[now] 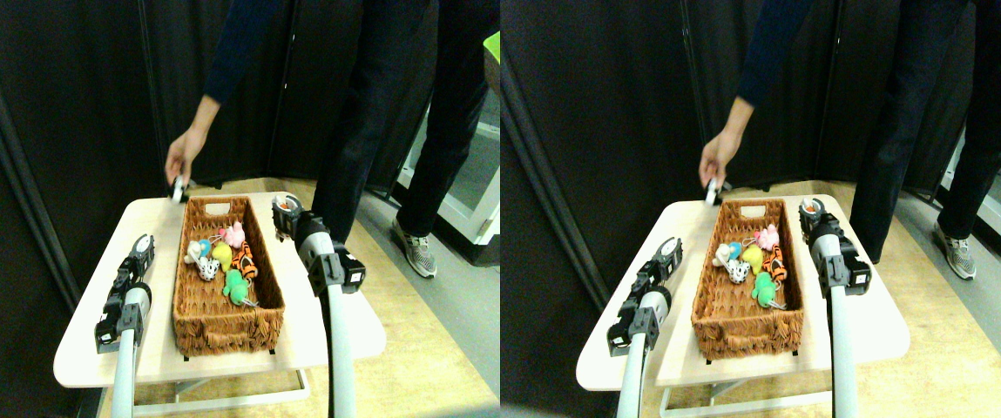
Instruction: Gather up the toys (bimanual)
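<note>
Wicker basket (227,296) on the table (91,348) already holds six plush toys (226,257), clustered mid-basket. A person's hand (179,165) sets something small at the far edge, perhaps one more. Whether either gripper grasps anything, I cannot tell.

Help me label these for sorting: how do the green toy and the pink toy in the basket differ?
The green toy lies nearer the robot, about midway along the basket; the pink toy lies farther back, toward the handle end. They differ in colour, green against pale pink. Both are small plush animals near the basket's right wall.
</note>
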`<action>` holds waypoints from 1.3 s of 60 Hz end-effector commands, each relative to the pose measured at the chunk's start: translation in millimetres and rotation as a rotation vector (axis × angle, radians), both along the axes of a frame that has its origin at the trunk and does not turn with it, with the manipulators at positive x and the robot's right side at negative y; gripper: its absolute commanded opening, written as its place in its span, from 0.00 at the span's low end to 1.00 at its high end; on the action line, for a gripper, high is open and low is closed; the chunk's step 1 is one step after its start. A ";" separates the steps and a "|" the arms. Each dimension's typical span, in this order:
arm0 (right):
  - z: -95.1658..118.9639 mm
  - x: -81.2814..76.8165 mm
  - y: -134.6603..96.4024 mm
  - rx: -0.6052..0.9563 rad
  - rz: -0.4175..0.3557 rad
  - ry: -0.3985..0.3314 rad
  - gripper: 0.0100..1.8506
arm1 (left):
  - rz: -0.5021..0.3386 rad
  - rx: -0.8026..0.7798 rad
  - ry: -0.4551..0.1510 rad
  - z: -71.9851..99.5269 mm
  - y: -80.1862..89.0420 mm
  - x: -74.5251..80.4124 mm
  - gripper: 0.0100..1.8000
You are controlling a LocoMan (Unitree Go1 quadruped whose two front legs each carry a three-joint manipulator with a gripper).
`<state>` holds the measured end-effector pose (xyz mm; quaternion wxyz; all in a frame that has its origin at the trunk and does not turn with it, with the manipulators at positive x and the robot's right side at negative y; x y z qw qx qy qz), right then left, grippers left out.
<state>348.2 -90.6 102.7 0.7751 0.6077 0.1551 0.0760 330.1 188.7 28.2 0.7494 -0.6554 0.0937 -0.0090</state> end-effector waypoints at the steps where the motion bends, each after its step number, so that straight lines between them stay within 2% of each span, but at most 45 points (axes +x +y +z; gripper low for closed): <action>1: 13.1 -3.8 15.9 0.022 0.032 -0.062 0.01 | 0.007 0.011 -0.051 7.6 2.0 -2.6 0.00; 16: 15.9 -14.0 47.1 0.095 0.091 -0.046 0.02 | 0.038 0.013 -0.062 9.5 6.0 -9.9 0.00; 23: 10.6 -18.2 60.0 0.139 0.109 -0.009 0.01 | 0.021 0.018 -0.065 9.1 7.9 -10.6 0.00; 32: -4.9 -20.6 64.6 0.156 0.114 0.037 0.01 | 0.046 0.024 -0.065 10.1 7.6 -13.4 0.00; 39: -14.3 -18.8 59.9 0.098 0.123 0.066 0.02 | 0.042 0.023 -0.069 10.2 7.7 -14.1 0.00; 41: -14.7 -18.7 57.2 0.077 0.130 0.074 0.08 | 0.039 0.022 -0.068 10.2 7.5 -13.9 0.00; 44: -14.1 -18.1 52.7 0.054 0.154 0.094 0.30 | 0.034 0.018 -0.071 9.9 7.5 -13.8 0.00; 45: -14.1 -18.1 52.7 0.054 0.154 0.094 0.30 | 0.034 0.018 -0.071 9.9 7.5 -13.8 0.00; 46: -14.0 -17.2 50.2 0.041 0.166 0.096 0.36 | 0.033 0.025 -0.073 9.6 7.9 -13.6 0.00; 51: -13.9 -15.2 47.0 0.053 0.163 0.098 0.40 | 0.039 0.028 -0.072 9.2 8.6 -13.0 0.00; 59: -10.4 -10.0 38.1 0.040 0.113 0.069 0.29 | 0.031 0.024 -0.067 9.5 9.4 -11.9 0.01; 62: -8.6 -9.2 34.8 0.038 0.101 0.065 0.29 | 0.024 0.023 -0.067 9.3 9.9 -11.4 0.01; 67: -2.4 -6.1 23.2 0.008 0.069 -0.001 0.27 | 0.024 0.023 -0.068 8.3 10.8 -10.4 0.00; 69: 0.2 -4.8 18.0 0.013 0.038 -0.013 0.22 | 0.021 0.021 -0.067 7.8 10.9 -10.1 0.01; 71: 3.8 -3.4 10.0 0.023 0.001 -0.034 0.13 | 0.014 0.018 -0.065 7.4 10.8 -9.9 0.01; 73: 4.8 -3.1 7.9 0.018 -0.012 -0.044 0.11 | 0.011 0.017 -0.064 7.3 11.0 -9.7 0.01; 76: 8.9 -1.0 -3.2 0.030 -0.074 -0.071 0.01 | 0.007 0.018 -0.057 6.9 11.2 -9.3 0.01; 78: 12.0 -0.3 -12.6 0.017 -0.126 -0.075 0.00 | -0.003 0.015 -0.047 7.2 11.4 -8.5 0.02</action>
